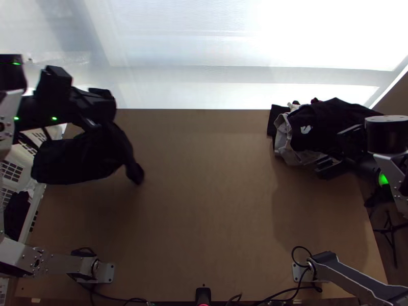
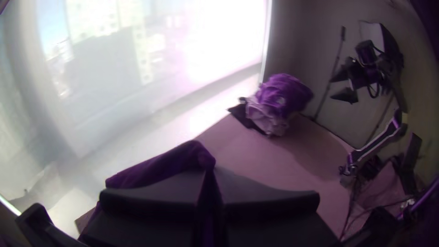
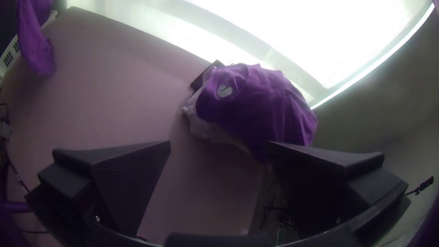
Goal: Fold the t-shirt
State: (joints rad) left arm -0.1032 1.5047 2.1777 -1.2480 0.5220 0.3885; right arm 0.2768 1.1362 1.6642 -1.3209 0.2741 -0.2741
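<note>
Nearest the camera, the left gripper [image 2: 210, 176] is clenched on the dark t-shirt [image 1: 76, 158], with a bit of cloth standing out past its tips. Reference for all positions: the clothes pile [image 1: 326, 125]. The t-shirt hangs bunched on the opposite side of the worktop [image 1: 204, 204] from the pile, well apart from it, with one narrow end dangling on the side towards the pile. The basket [image 1: 33, 210], which has dark cloth [image 1: 18, 211] in it, stands beyond the t-shirt as reckoned from the pile.

Right gripper [image 3: 219, 145]: released, fingers wide apart, at the near side of the pile. Contact with the pile cannot be confirmed. The pile itself is loosely heaped — a dark garment with a small white mark on top, a light one under it.

Progress: grasping is done; folding proper appears not to have begun. No laid-out body, straight edge or crease can be made out on the t-shirt. Remaining, in probable order: lower it onto the worktop between the basket and the pile, grip a second point with the right gripper, spread and smooth, fold in the sides, then fold lengthwise — a bunched start would likely give uneven folds.
</note>
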